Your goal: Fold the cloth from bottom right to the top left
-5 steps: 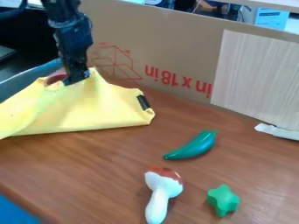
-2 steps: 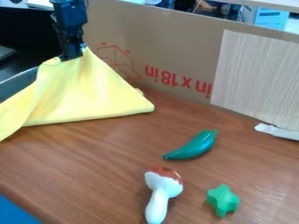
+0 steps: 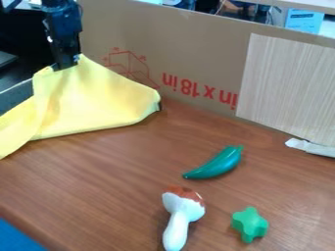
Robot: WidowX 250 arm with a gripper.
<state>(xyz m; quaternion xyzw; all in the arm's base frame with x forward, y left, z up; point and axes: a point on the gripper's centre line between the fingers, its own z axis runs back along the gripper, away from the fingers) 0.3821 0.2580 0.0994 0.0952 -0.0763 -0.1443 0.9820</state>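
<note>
From where I stand, the black pincer [image 3: 65, 66] is up toward the far left of the table [image 3: 137, 171], in front of the cardboard [image 3: 196, 51], and it has the yellow cloth [image 3: 98, 100] pinched at its upper edge. The cloth is at the left side of the table, raised into a tent whose peak is right at the fingertips. What matters for the next move, I'd say, is that nearly all of it lies below the pincer: one broad sheet slopes down and out to the right, ending in a corner with a dark tab [image 3: 159, 106], while another part drops to the lower left. Its long lower edge runs from the near left up toward that right corner, slantwise beneath the pincer. There's only the one robot arm [image 3: 60, 19], right above the peak. My guess is that the held part should go down toward the far left, then be let go, with the right side drawn after it. It could bunch up or slide along whole rather than fold over. The green chili pepper [image 3: 219, 164], mushroom [image 3: 183, 211] and green star [image 3: 250, 224] sit well apart from it.
</note>
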